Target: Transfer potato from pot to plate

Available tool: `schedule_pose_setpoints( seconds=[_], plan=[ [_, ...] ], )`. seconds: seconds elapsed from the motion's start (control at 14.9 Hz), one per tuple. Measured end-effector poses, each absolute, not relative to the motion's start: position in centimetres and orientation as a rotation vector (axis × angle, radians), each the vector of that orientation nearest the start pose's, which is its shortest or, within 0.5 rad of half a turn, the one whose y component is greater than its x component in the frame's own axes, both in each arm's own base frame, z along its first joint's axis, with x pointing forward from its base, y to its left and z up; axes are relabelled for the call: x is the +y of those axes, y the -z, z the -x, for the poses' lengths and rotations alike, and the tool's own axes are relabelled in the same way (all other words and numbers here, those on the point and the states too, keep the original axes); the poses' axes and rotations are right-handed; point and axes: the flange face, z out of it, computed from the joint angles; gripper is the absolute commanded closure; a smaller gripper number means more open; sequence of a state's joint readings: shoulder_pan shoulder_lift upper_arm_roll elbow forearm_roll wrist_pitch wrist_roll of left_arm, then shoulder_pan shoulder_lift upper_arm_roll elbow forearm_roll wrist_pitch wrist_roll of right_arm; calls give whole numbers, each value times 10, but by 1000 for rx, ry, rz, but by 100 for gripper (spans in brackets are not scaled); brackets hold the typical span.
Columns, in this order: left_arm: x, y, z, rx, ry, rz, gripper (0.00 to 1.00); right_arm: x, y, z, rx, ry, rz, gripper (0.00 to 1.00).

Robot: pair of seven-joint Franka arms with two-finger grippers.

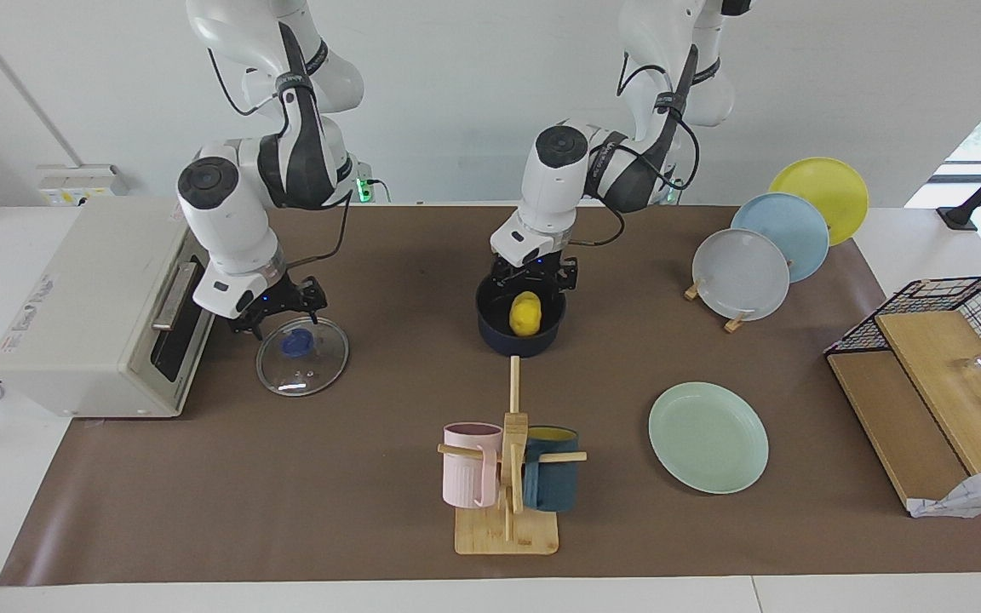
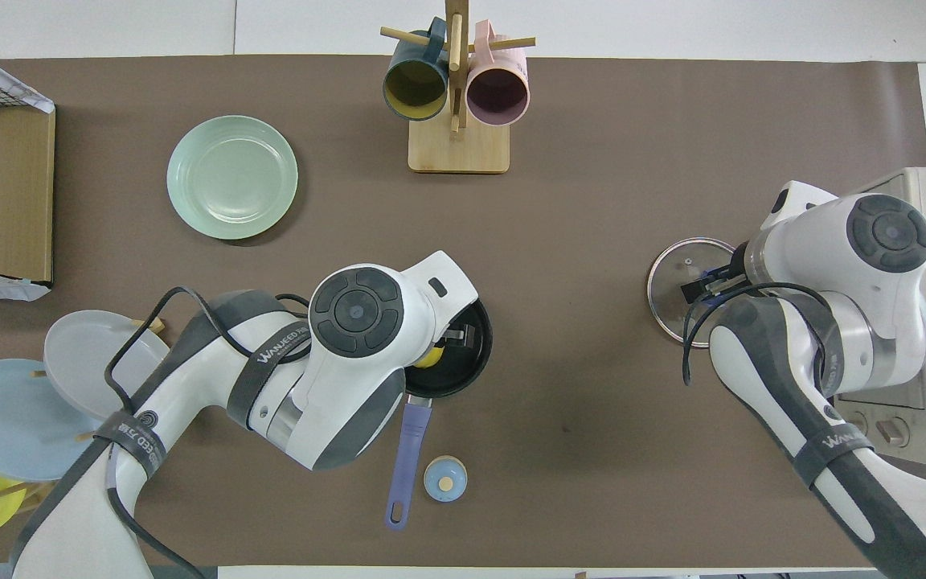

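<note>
The yellow potato (image 1: 526, 313) lies inside the dark blue pot (image 1: 490, 330) in the middle of the table, near the robots. My left gripper (image 1: 533, 279) hangs open just above the potato, apart from it, at the pot's rim. In the overhead view the left hand covers most of the pot (image 2: 475, 354); a sliver of potato (image 2: 428, 358) shows, and the blue handle (image 2: 407, 458) points toward the robots. The mint-green plate (image 1: 708, 437) (image 2: 231, 177) lies bare, farther from the robots, toward the left arm's end. My right gripper (image 1: 279, 317) is open over a glass lid (image 1: 320, 368).
A mug rack (image 1: 507, 477) with a pink and a dark blue mug stands farther out than the pot. A toaster oven (image 1: 90, 306) sits at the right arm's end. Grey, blue and yellow plates (image 1: 739, 274) stand on a rack; a wire basket (image 1: 967, 306) holds boards. A small light-blue knob (image 2: 445, 479) lies beside the handle.
</note>
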State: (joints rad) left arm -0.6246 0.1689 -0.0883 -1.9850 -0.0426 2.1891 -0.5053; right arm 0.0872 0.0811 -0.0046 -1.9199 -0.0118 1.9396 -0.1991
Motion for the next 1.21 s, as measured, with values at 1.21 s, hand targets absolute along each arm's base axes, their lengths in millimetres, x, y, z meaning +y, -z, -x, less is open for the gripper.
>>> schedule_pose_setpoints(
  seconds=[1.21],
  plan=[
    [-403, -332, -440, 255, -94, 3156, 13, 29, -611, -551, -142, -206, 3139, 0]
  ],
)
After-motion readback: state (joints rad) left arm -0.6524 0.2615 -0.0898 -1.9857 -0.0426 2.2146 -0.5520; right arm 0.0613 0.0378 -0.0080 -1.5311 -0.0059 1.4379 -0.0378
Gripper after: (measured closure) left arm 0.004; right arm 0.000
